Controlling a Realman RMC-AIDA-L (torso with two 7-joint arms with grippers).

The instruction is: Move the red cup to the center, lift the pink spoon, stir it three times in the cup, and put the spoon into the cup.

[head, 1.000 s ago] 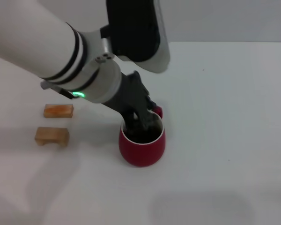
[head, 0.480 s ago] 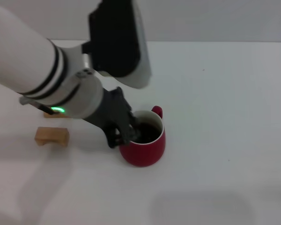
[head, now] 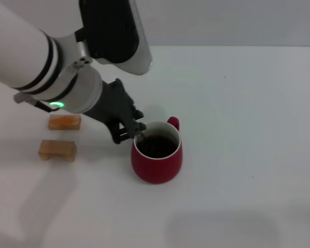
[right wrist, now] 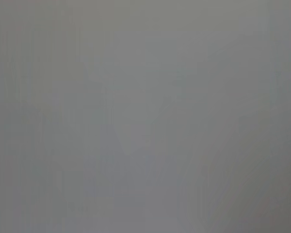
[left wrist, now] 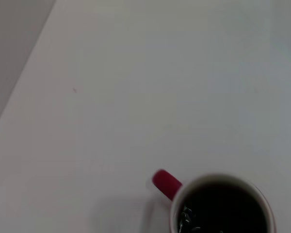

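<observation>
1. The left gripper point(head: 130, 129) hangs just beside the cup's point(head: 157, 157) rim, on the side toward the robot's left, with its dark fingers point(head: 125, 135) low and angled toward the mouth. A thin grey shaft runs from the fingertips down into the cup, so I judge the gripper is pinching the spoon point(head: 140, 135); its pink handle is hidden inside the grip.

2. In the left wrist view, something grey and glinting lies in the dark liquid near the inner wall. This is most likely the spoon's bowl point(left wrist: 186, 219), already dipped in.

3. The cup stands upright near the middle of the table point(head: 248, 103), its handle point(head: 173, 123) pointing away from the robot. It holds dark liquid below a white inner wall.

4. Progress, as a judgement: centring the cup and lifting the spoon look finished. The work is now either stirring or releasing the spoon. How many stirs are complete cannot be told from here. Letting go, so that the spoon rests in the cup, remains.

5. Two small wooden blocks point(head: 64, 122) point(head: 57, 149) lie well apart from the cup on the robot's left, partly under the arm. Nothing blocks the cup's mouth.

6. The right gripper is not in view; its wrist view shows only plain grey.
</observation>
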